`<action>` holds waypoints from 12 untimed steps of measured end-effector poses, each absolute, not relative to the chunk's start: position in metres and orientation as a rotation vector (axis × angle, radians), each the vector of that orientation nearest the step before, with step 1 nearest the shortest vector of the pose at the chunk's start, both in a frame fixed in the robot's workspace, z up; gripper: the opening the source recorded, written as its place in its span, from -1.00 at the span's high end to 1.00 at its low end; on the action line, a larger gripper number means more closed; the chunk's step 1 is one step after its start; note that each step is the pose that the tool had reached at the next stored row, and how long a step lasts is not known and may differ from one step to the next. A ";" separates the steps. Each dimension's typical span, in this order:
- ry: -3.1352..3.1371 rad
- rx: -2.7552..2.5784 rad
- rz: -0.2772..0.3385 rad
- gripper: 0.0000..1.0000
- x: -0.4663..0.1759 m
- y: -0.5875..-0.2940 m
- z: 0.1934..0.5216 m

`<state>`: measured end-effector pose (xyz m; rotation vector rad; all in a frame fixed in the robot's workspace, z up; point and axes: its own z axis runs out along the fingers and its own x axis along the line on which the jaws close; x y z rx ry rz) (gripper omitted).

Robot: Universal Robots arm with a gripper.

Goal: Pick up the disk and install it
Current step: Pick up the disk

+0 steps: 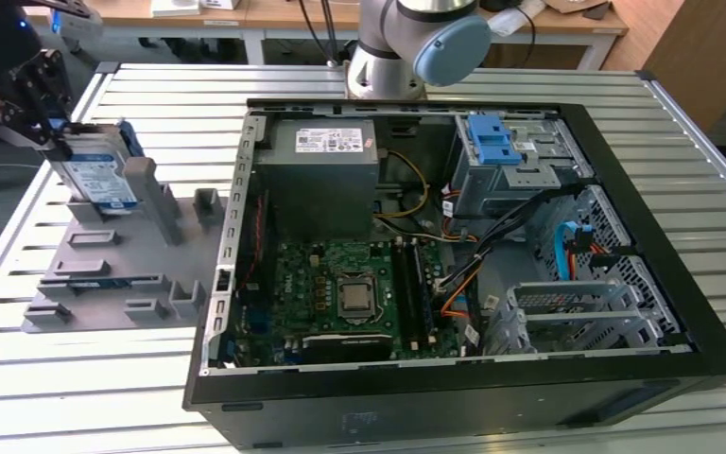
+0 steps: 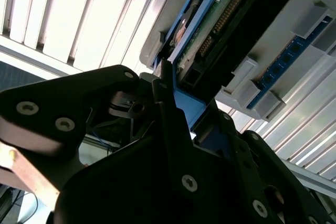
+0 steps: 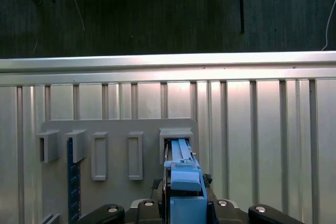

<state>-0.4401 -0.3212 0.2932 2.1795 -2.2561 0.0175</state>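
Gripper (image 1: 50,137): clenched on the disk (image 1: 95,175), holding its blue bracket at the upper edge; the bracket sits between the fingers in both wrist views. Disk: upright, lower edge apparently seated in an end slot of the grey holder (image 1: 111,284), at the exterior view's left, on the slatted worktop (image 1: 86,397). Step, est.: pick-up; grasp made, lift not yet done. Next move req.: straight pull along the slot, no twist, so the bracket clears the slot walls. Beyond: open PC case (image 1: 464,407), well apart from the disk; drive cage (image 1: 533,175) w/ blue latch in its far corner. Arm (image 1: 401,38): base behind the case, wrist out over the holder, pointing straight down.
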 end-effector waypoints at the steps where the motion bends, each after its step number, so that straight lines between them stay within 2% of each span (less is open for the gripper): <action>1: -2.256 2.180 0.017 0.27 -0.440 -0.321 0.294; 12: -2.256 2.180 0.017 0.27 -0.440 -0.321 0.306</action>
